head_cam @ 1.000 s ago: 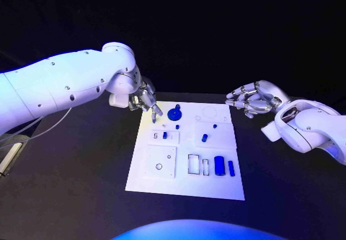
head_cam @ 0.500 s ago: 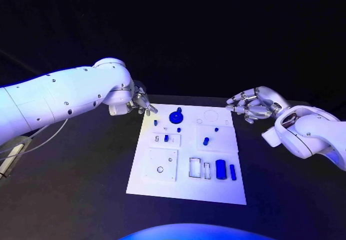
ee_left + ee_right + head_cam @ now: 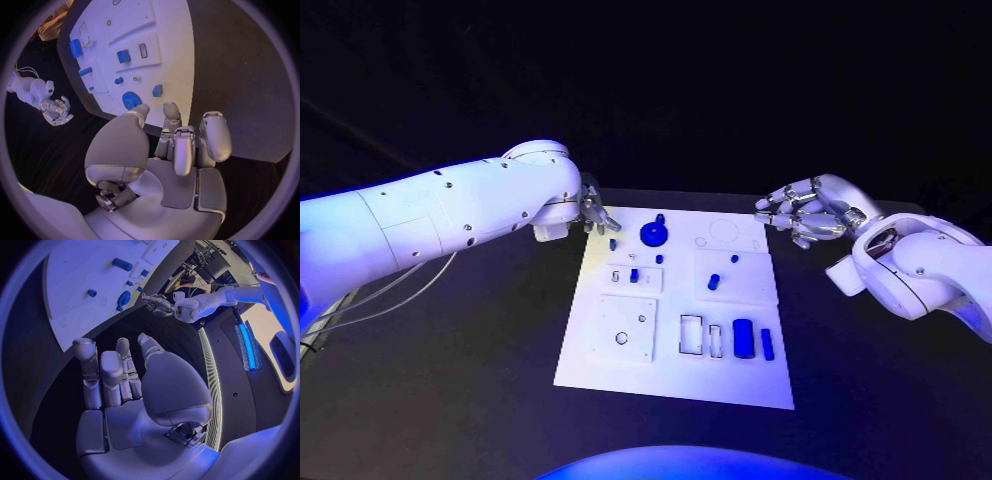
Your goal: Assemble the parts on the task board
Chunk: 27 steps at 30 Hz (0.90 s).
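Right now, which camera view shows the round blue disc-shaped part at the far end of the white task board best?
The head view: the round blue disc-shaped part lies unobstructed on the white task board. The left wrist view shows the disc just beyond the left robot hand. The right wrist view shows it small and foreshortened.

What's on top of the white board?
Small blue parts sit on the task board: a round blue disc near its far edge, a blue block and a slim blue bar nearer. The left robot hand covers the board's far left corner.
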{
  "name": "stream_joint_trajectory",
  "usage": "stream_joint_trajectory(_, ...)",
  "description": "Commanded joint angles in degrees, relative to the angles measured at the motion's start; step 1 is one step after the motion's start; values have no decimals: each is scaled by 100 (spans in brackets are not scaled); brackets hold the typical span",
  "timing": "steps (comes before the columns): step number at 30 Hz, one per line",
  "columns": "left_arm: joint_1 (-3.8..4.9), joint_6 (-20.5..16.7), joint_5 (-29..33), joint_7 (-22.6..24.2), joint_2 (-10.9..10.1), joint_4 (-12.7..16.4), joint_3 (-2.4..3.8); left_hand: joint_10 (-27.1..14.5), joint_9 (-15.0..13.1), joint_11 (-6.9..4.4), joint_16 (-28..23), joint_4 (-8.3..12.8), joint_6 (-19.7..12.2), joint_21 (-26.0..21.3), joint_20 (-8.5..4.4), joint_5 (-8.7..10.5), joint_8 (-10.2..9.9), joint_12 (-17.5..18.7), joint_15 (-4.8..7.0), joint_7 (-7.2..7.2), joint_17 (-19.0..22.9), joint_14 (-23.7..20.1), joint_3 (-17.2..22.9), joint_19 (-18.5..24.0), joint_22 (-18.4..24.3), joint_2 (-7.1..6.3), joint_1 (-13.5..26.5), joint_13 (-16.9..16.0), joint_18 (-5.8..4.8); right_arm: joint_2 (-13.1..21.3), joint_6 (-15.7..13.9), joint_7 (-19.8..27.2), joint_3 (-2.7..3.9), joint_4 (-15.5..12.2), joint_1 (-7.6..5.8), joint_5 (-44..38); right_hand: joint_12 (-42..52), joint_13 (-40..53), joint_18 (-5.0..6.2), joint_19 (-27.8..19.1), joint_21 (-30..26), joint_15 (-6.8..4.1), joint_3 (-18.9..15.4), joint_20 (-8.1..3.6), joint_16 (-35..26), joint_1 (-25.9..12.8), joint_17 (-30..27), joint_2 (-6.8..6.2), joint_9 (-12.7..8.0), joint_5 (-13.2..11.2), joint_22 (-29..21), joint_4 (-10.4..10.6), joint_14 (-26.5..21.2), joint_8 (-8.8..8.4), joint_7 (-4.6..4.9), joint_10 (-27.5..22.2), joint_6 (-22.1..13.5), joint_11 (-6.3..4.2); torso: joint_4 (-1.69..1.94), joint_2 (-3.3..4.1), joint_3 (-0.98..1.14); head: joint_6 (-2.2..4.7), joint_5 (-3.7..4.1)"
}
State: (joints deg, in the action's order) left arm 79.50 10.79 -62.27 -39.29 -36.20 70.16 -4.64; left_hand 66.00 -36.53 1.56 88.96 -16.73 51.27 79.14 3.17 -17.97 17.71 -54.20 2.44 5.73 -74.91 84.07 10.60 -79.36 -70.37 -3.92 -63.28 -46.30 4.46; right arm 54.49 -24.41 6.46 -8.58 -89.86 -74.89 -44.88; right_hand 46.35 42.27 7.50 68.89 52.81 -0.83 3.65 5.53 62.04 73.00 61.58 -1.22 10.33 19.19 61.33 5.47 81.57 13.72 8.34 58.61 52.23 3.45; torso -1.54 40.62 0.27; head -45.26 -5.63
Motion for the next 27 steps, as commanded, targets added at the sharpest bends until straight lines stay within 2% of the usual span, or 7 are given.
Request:
stream_joint_trajectory(1,-35,-28,-260,129,86,-78,-9,32,20,9,24,-9,26,26,7,-22,-12,-34,-31,37,-1392,554,-47,-47,-25,-2,51,-21,-23,-1,-30,88,2,-8,3,-59,-7,-10,74,42,-17,17,6,3,-21,-26,-7,-23,-6,20,-1,41,25,36,4,25,-25,9,-8,1,1,-5,-18)
stream_joint_trajectory(11,-110,259,-196,99,293,-303,-55,98,88,-8,24,-3,108,61,12,-29,21,-121,-25,13,-1392,555,-93,-78,-82,48,55,-86,-33,-3,-40,100,2,-25,3,-57,-7,-10,74,42,-17,17,6,3,-21,-26,-7,-23,-6,20,-1,41,25,36,4,25,-25,9,-3,-2,1,-37,23)
stream_joint_trajectory(15,-120,364,-179,68,315,-329,-61,117,114,-17,26,-2,153,76,9,-30,41,-148,-18,1,-1395,556,-105,-90,-105,71,41,-105,-37,-2,-41,100,2,-30,3,-57,-7,-10,74,42,-17,17,6,3,-21,-26,-7,-23,-6,20,-1,41,25,36,4,25,-25,9,3,-4,4,-42,14)
stream_joint_trajectory(21,-124,429,-121,24,322,-332,-64,272,177,-48,29,-2,272,129,-7,-31,105,-372,6,-36,-1399,557,-145,-134,-192,127,17,-334,-53,-1,-41,101,3,-35,3,-57,-7,-10,74,42,-17,17,6,3,-21,-26,-7,-23,-6,20,-1,41,25,36,4,25,-25,9,1,-7,0,-38,19)
stream_joint_trajectory(27,-125,459,-97,-5,329,-329,-65,290,188,-56,29,-2,296,140,-11,-31,122,-400,12,-44,-1399,557,-155,-143,-210,133,12,-359,-57,0,-38,99,3,-43,3,-57,-7,-10,74,42,-17,17,6,3,-21,-26,-7,-23,-6,20,-1,41,25,36,4,25,-25,9,-2,-5,4,-45,13)
